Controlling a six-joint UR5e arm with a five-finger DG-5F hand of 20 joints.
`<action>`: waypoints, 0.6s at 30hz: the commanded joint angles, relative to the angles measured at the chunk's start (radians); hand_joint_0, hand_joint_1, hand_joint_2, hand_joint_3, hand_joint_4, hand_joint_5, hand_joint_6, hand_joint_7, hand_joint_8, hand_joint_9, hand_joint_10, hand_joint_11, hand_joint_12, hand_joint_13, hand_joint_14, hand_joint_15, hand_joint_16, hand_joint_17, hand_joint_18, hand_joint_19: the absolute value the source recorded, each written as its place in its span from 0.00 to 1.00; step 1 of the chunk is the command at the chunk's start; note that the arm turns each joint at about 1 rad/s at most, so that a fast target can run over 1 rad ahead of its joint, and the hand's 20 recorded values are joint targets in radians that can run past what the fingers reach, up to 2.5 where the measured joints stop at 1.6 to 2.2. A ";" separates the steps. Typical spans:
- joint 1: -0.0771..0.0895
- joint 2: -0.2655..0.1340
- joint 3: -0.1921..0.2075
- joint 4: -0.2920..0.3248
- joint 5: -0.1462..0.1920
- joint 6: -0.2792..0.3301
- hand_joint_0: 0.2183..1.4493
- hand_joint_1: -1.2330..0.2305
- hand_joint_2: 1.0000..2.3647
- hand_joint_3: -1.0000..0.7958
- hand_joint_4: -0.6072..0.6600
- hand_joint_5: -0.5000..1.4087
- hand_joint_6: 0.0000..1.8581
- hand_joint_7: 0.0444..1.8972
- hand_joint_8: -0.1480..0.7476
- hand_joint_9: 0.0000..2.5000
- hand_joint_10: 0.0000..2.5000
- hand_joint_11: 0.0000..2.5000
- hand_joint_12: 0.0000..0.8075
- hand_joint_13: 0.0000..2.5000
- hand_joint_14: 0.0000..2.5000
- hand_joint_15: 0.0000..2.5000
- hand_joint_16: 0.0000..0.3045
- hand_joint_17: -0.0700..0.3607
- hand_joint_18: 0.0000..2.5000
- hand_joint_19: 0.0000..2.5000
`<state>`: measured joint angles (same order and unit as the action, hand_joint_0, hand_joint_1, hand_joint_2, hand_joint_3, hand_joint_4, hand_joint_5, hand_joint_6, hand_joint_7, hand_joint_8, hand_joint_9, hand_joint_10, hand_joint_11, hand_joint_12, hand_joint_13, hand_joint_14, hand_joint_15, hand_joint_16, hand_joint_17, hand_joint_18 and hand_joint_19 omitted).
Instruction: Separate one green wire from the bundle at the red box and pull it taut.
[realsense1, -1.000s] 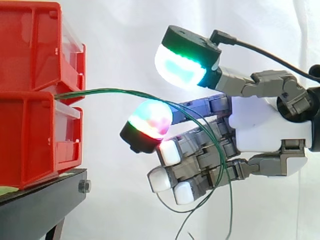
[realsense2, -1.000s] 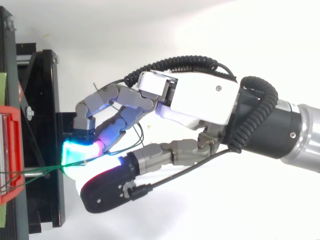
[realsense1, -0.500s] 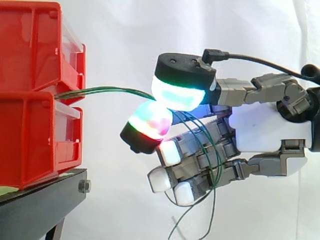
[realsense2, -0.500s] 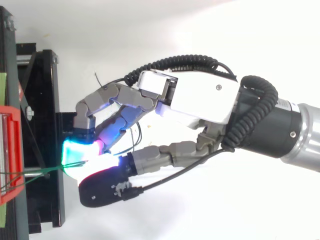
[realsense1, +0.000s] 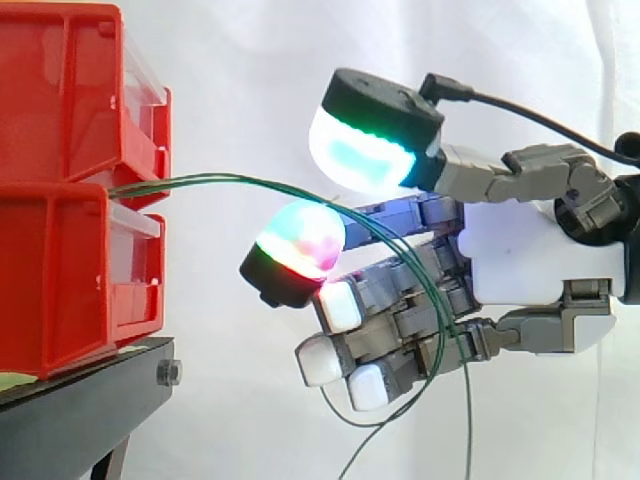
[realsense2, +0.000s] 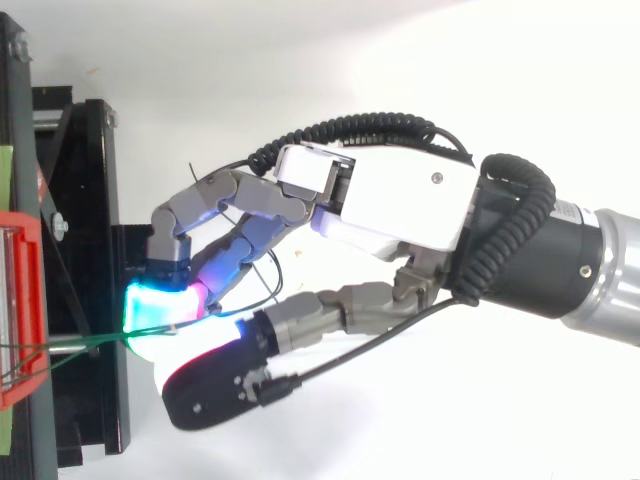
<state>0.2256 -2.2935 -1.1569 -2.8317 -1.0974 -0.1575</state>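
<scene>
White curtain (realsense1: 250, 80), red bins (realsense1: 60, 200), green wires (realsense1: 200, 181) arcing across robot hand (realsense1: 520, 255)

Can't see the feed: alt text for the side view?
Green wires arc slack from between two stacked red bins, cross the hand on the right, and dangle below it. The bins sit on a black stand.

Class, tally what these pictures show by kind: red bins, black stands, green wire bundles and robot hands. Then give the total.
Red bins: 2, the upper red bin and the lower red bin
Black stand: 1
Green wire bundle: 1
Hand: 1
Total: 5
</scene>
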 joint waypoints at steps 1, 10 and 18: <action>-0.002 0.000 0.000 -0.002 -0.004 0.003 0.25 0.50 0.00 0.28 0.59 0.19 0.48 0.51 0.47 0.41 0.01 0.24 0.42 0.34 0.01 0.23 0.19 0.46 0.27 0.27; -0.008 0.000 0.000 -0.011 -0.009 0.006 0.30 0.35 0.01 0.46 0.56 0.18 0.48 0.53 0.45 0.39 0.01 0.25 0.41 0.33 0.01 0.23 0.18 0.45 0.26 0.28; -0.009 0.006 0.000 -0.031 -0.009 0.004 0.36 0.30 0.01 0.38 0.53 0.18 0.48 0.49 0.44 0.37 0.01 0.25 0.40 0.32 0.01 0.22 0.17 0.44 0.26 0.26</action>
<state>0.2167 -2.2896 -1.1567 -2.8530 -1.1060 -0.1530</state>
